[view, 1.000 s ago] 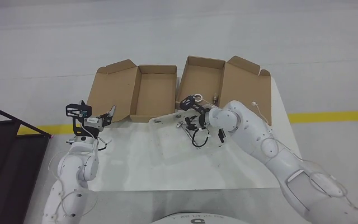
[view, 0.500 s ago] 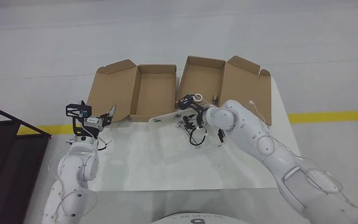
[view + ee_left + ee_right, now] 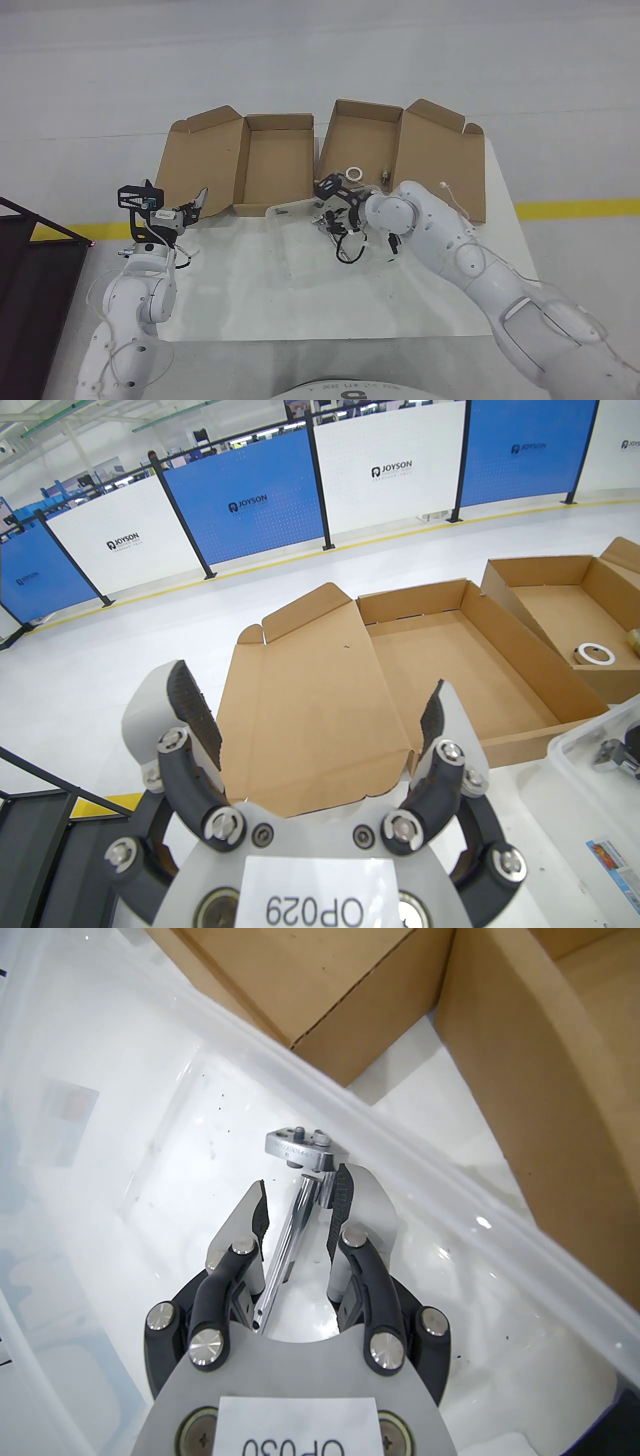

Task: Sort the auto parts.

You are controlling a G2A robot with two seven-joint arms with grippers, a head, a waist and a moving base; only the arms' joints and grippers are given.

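white table (image 3: pixel 250 300), two open cardboard boxes (image 3: pixel 280 165) far, clear bin (image 3: pixel 300 255) near | left gripper (image 3: pixel 310 680) wide, empty | right gripper (image 3: pixel 301 1177) narrow, straddling shaft part (image 3: pixel 295 1148) in bin | blue-white partitions (image 3: pixel 390 475) beyond

White rounded arms (image 3: pixel 450 240) with black cables (image 3: pixel 345 250); left gripper (image 3: pixel 310 680) and right gripper (image 3: pixel 302 1178) alike: silver plates (image 3: pixel 300 1378), black ribbed pads (image 3: pixel 192 710), bright screws (image 3: pixel 224 825), white label (image 3: pixel 312 892) at the claw's base.
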